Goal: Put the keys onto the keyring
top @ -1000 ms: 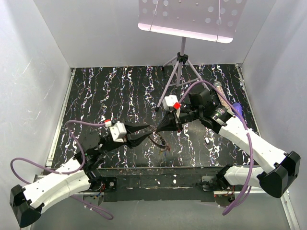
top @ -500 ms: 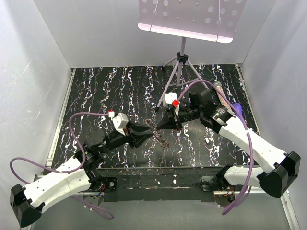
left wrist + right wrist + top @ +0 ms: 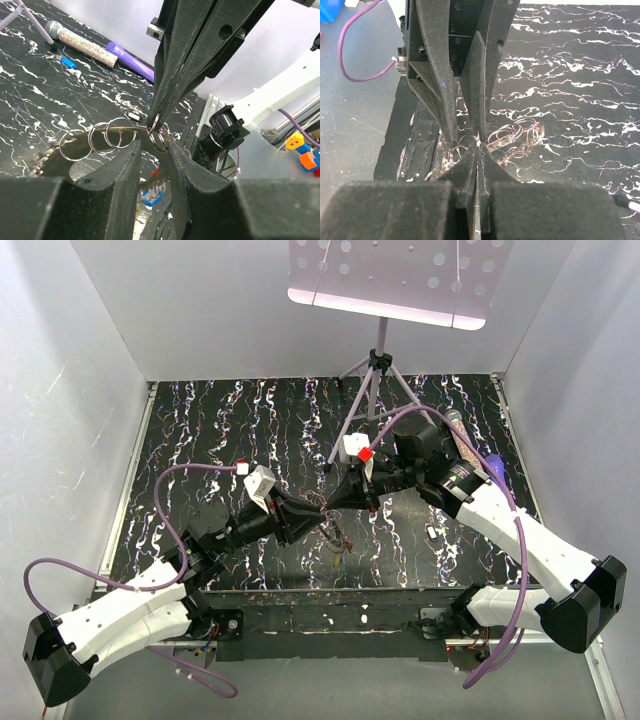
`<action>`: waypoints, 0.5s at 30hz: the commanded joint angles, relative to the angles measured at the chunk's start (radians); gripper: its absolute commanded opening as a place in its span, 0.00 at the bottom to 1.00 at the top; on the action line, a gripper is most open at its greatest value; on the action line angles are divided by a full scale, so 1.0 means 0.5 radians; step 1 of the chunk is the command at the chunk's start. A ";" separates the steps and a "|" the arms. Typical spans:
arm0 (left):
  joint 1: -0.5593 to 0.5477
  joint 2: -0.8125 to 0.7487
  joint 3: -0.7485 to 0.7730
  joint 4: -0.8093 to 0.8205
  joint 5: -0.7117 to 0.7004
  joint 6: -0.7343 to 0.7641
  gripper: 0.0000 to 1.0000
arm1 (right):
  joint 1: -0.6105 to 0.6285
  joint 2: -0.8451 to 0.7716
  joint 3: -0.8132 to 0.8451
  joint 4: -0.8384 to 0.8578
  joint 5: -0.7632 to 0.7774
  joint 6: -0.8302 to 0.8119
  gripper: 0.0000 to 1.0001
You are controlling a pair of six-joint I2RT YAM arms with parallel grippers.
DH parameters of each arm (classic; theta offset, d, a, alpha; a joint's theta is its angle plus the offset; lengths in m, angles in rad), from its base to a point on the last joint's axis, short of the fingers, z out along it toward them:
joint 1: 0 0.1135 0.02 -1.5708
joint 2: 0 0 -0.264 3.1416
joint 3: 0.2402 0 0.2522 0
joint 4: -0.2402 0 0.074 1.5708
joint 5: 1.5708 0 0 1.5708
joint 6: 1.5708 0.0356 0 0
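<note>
The keyring (image 3: pixel 107 131) is a thin metal loop carrying several small split rings, held in the air between my two grippers. It also shows in the top view (image 3: pixel 330 516) and the right wrist view (image 3: pixel 512 136). My right gripper (image 3: pixel 478 145) is shut on it and comes down from above in the left wrist view (image 3: pixel 156 120). My left gripper (image 3: pixel 152 150) is open, its fingertips on either side of the end rings (image 3: pixel 160 138). A blue-headed key (image 3: pixel 150 196) and a small red piece (image 3: pixel 155 173) hang below, seen between the left fingers. Other keys are hidden.
A tripod music stand (image 3: pixel 372 390) rises at the back centre. A glittery microphone (image 3: pixel 82 40), a purple marker (image 3: pixel 130 55) and a small blue piece (image 3: pixel 67 62) lie at the table's right side. A small white piece (image 3: pixel 430 532) lies under the right arm.
My left gripper has moved down and right until its fingertips meet the right gripper at the keyring. The right gripper has shifted slightly and keeps hold of the ring.
</note>
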 commanded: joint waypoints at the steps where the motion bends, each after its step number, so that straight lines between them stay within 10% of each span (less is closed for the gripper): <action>1: 0.020 0.039 0.088 0.065 0.046 -0.074 0.24 | 0.000 -0.026 0.035 0.127 -0.017 0.028 0.01; 15: 0.069 0.152 0.138 0.053 0.147 -0.127 0.00 | 0.000 -0.032 0.026 0.152 0.001 0.056 0.01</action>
